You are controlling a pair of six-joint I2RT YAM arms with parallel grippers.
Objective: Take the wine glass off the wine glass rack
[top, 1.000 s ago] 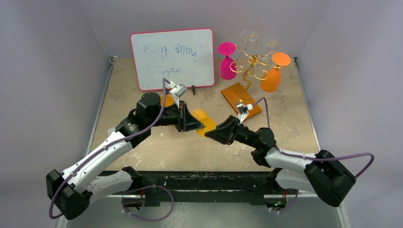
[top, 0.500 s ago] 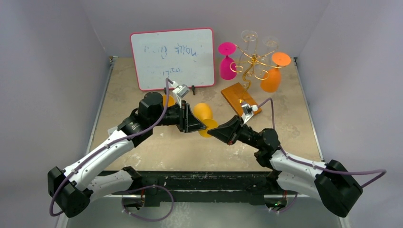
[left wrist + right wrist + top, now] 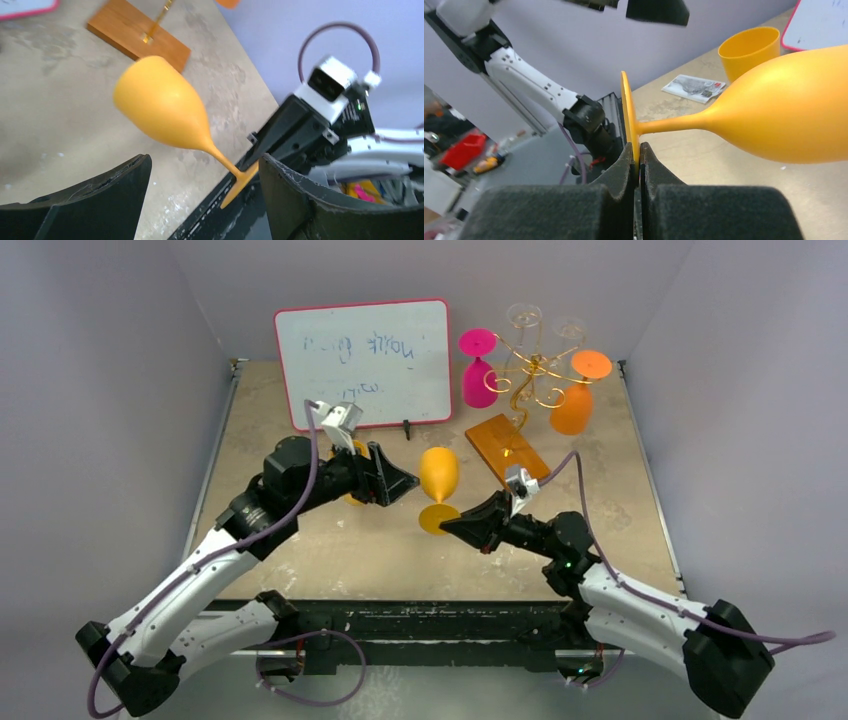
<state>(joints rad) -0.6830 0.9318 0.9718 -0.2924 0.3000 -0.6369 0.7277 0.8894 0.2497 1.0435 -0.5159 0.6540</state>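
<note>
While right gripper (image 3: 447,525) clamps one yellow glass (image 3: 438,472), left gripper (image 3: 406,480) apart, four on rack (image 3: 500,445).

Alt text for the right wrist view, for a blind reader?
The right end effector is shut on the foot rim of a yellow-orange wine glass, whose bowl points sideways to the right above the table. Behind are a yellow cup and the white left arm.

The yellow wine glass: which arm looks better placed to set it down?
Right, probably. The right end effector is shut on the foot of the wine glass, carrying it alone; the left end effector stands open, touching nothing.
</note>
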